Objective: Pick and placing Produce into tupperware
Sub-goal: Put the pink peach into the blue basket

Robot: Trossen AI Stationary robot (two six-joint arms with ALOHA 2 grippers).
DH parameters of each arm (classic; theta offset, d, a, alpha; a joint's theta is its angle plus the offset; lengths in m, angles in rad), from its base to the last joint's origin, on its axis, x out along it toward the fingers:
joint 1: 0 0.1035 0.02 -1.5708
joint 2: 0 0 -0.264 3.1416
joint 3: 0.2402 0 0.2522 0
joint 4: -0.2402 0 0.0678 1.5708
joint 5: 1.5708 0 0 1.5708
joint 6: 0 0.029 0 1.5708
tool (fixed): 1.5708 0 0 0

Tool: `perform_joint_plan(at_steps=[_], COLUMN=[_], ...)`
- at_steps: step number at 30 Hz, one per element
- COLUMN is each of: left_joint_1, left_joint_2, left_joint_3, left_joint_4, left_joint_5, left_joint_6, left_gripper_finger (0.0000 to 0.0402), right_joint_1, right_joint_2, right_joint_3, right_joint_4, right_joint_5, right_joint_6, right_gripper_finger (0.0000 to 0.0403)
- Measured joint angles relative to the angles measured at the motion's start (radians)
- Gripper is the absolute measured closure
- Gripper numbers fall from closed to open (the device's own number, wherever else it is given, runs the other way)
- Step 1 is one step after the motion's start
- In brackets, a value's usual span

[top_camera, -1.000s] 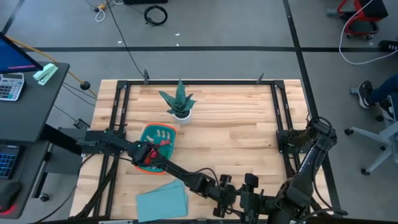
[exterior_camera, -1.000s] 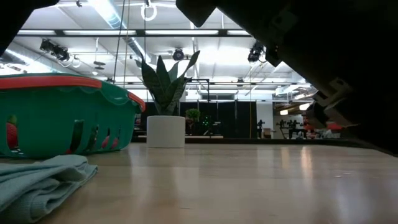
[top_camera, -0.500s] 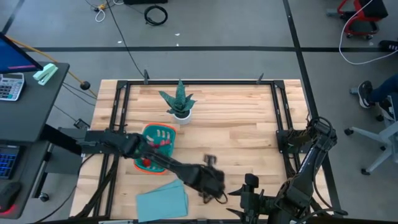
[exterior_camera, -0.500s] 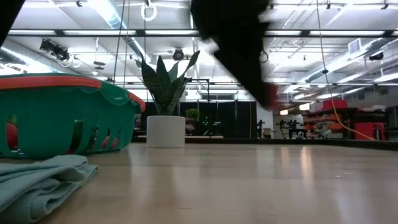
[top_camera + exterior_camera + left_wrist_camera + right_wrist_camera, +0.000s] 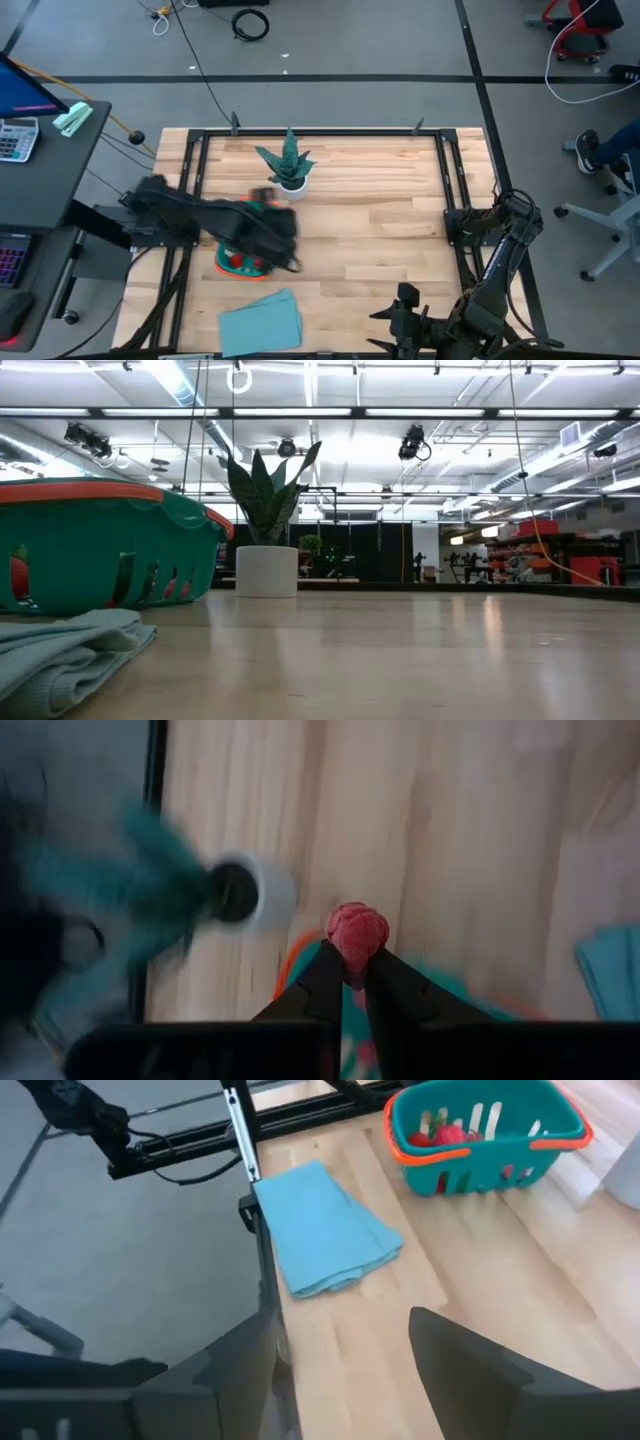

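At the bottom edge of the high view the right gripper is parked with its fingers spread and nothing between them, apart from the work; in its wrist view the folded light-blue cloth lies in the middle of the frame and the teal tupperware sits in the upper right with red produce already inside. Farther up, left of centre in the high view, the left arm has been swung back over the tupperware, whereas a second earlier it was stretched toward the lower centre of the table, close to the right arm. In the left wrist view the left gripper is seen clamped on a small red raspberry-like produce piece, which juts past the fingertips above the container's orange rim, with the white pot of the spiky plant just beyond. The pick is therefore judged complete, with only the release into the tupperware outstanding. In the low view the dark arm that filled the upper frame earlier is gone.
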Motion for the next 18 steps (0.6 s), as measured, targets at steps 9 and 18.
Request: perform_joint_plan(at_steps=[9,18], left_joint_1=[-0.006,0.006], left_joint_2=[-0.412,-0.608], left_joint_3=[-0.463,-0.983], left_joint_4=[-0.001,0.332], left_joint_5=[0.025,0.029], left_joint_6=[-0.413,-0.565], left_gripper_finger=[0.0374,0.0332], right_joint_1=[0.026,-0.017], right_joint_2=[0.005,0.006], right_joint_3=[-0.045,-0.073], right_joint_4=[0.006,0.005], right_joint_5=[0.049,0.121], right_joint_6=[0.118,0.13], right_gripper_finger=[0.0165,0.0165])
